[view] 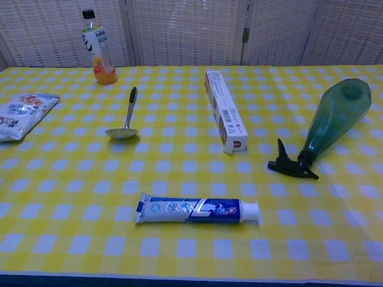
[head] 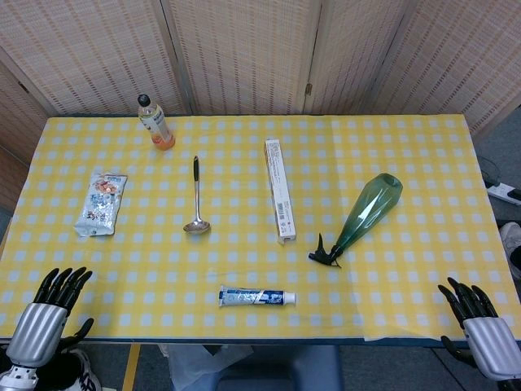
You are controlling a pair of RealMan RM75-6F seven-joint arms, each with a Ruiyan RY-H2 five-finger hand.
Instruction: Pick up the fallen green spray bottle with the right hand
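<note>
The green spray bottle [head: 366, 213] lies on its side on the right half of the yellow checked table [head: 423, 163], black trigger head toward the front edge. The chest view shows the same bottle [view: 335, 116] with its black nozzle at the near end. My right hand [head: 476, 318] hovers at the table's front right corner, well short of the bottle, fingers spread and holding nothing. At the front left corner my left hand [head: 50, 314] is likewise empty with fingers apart. Neither hand appears in the chest view.
A toothpaste tube [head: 256, 297] lies near the front edge. A long white box [head: 279, 190] sits left of the bottle, then a metal ladle [head: 196, 199], a snack packet [head: 102, 204] and an upright drink bottle [head: 155, 122] at the back left.
</note>
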